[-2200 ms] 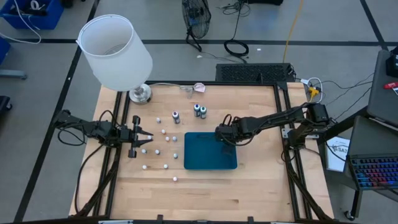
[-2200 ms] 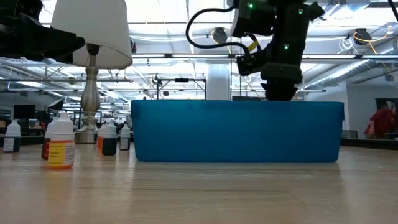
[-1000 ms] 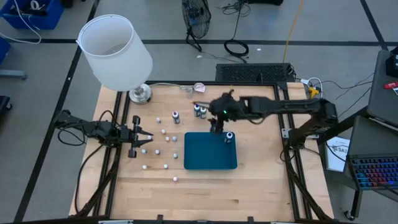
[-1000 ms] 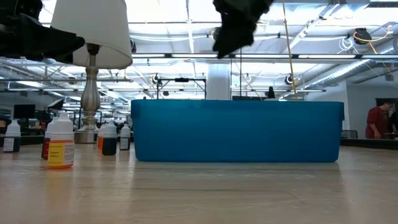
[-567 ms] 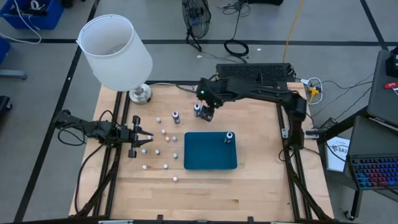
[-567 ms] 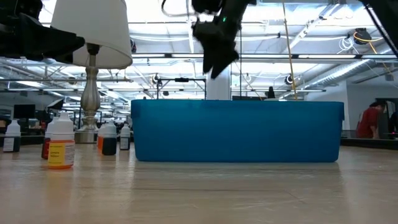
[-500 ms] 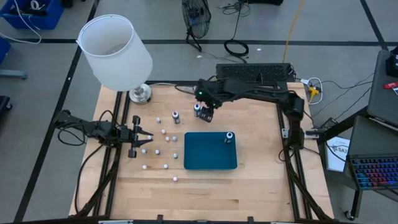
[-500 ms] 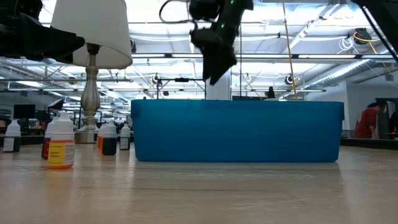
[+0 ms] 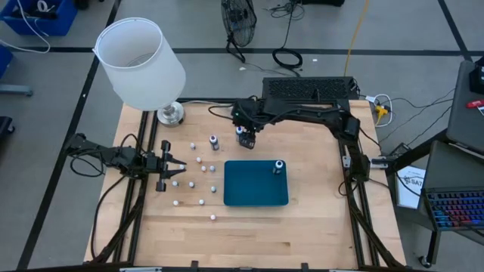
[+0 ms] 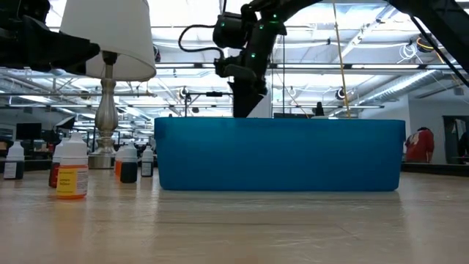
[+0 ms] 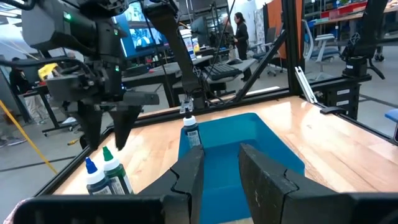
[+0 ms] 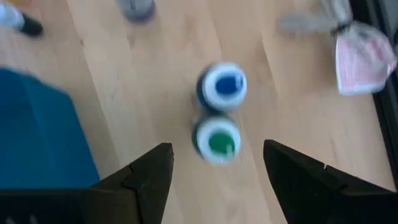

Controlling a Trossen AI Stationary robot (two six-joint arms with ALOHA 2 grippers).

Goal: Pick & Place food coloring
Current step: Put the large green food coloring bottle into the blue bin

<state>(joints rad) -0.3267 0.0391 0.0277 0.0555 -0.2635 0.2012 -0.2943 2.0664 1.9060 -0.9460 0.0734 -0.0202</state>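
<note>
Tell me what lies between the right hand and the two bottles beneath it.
Nothing: the right wrist view shows the open right hand straight above the green-capped bottle and blue-capped bottle, only air between.

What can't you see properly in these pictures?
- Bottle in the tray: low view, hidden behind the tray wall.
- Small white pieces: high view, too small to tell what they are.
- Two bottles under the right gripper: right wrist view, blurred; labels unreadable.
- Lamp: low view, top cut off.
</note>
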